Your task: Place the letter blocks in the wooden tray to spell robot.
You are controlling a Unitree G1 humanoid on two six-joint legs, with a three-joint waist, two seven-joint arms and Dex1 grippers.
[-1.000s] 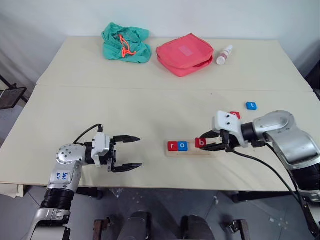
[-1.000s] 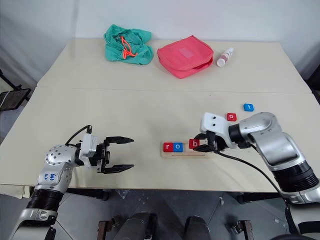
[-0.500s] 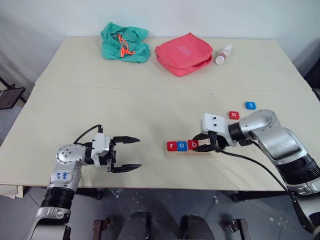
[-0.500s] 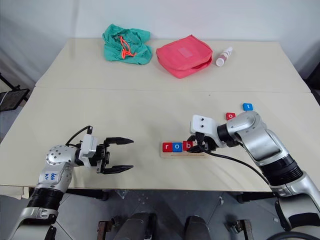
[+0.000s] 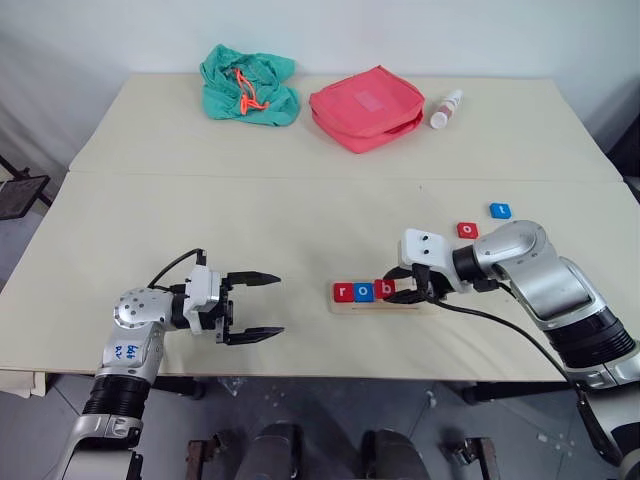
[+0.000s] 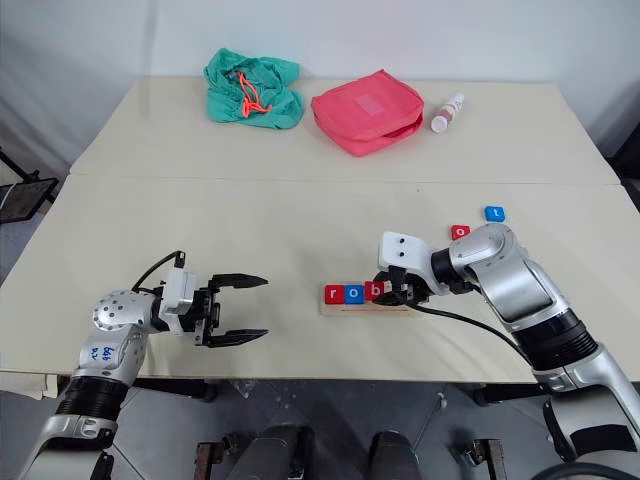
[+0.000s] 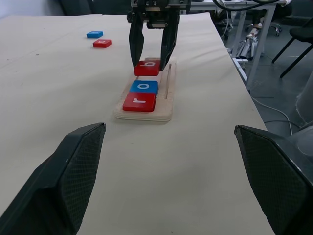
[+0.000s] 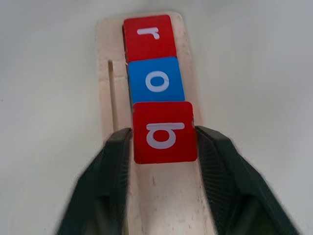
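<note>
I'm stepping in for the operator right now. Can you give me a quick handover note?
Left end effector: open, holding nothing, off to the tray's left.
Right end effector: fingers hold the red b block just above the tray.
Done: r, o sit in order; b still to be set down.
Left: red o and blue t lie on the table beyond the tray.

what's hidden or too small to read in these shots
- Wooden tray: near end cut off by the right wrist view's edge, flanked by the right pincer fingers.
- Bottle label: too small in the head views.
- Pink pouch contents: closed.
</note>
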